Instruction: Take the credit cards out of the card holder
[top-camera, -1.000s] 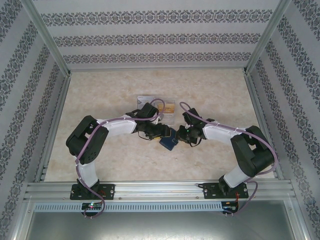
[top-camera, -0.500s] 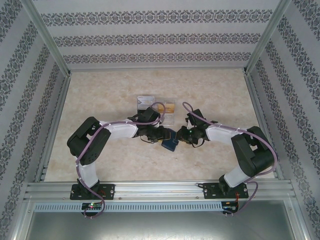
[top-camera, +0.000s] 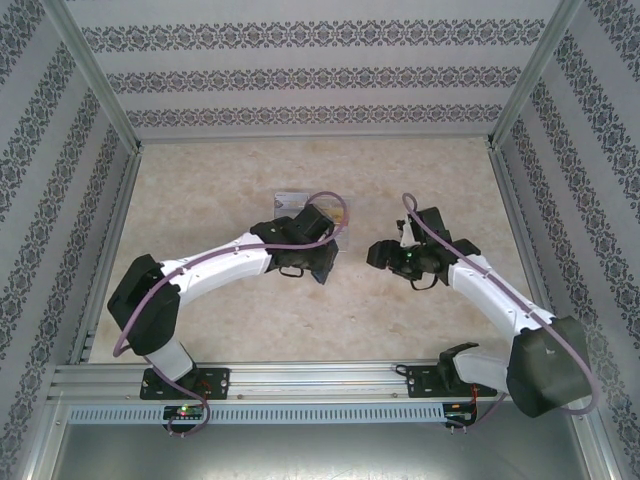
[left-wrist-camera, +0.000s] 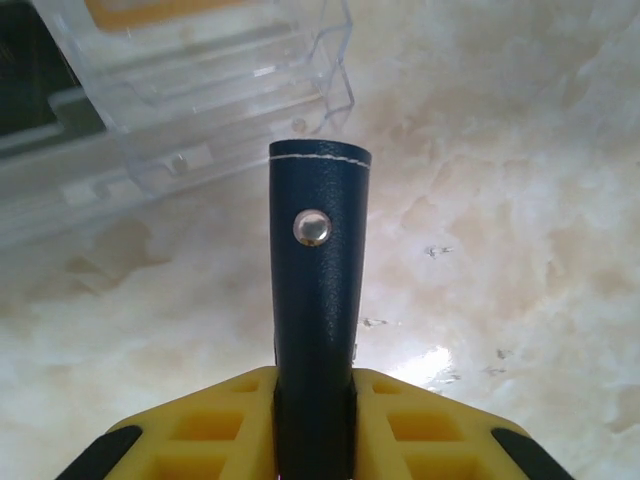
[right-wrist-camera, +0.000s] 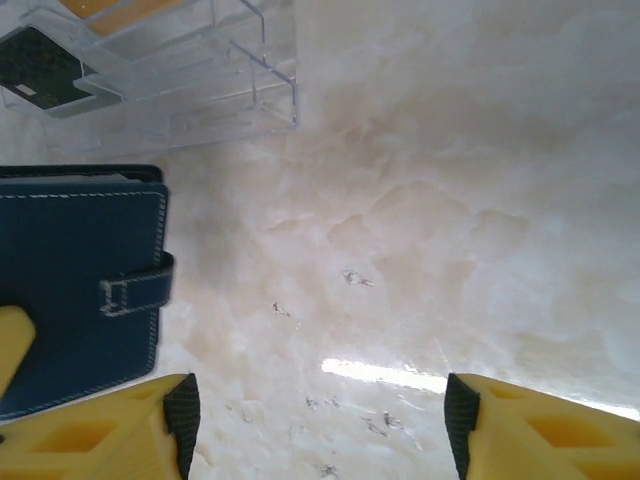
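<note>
Nearby, a clear plastic box (left-wrist-camera: 200, 90) sits on the marbled worktop (right-wrist-camera: 450, 200), just beyond both hands. Its compartments hold a yellow-orange card (left-wrist-camera: 160, 10) and a dark flat item (right-wrist-camera: 40, 65). The navy card holder (left-wrist-camera: 318, 300), folded, is pinched edge-on in the closed left hand (left-wrist-camera: 315, 388). The right hand (right-wrist-camera: 320, 405) hangs beside it, its fingers spread wide and holding nothing.

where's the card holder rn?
The card holder is clamped edge-on between the left fingers, with the clear plastic box just beyond it; in the right wrist view it sits at the left edge, below that box.
</note>
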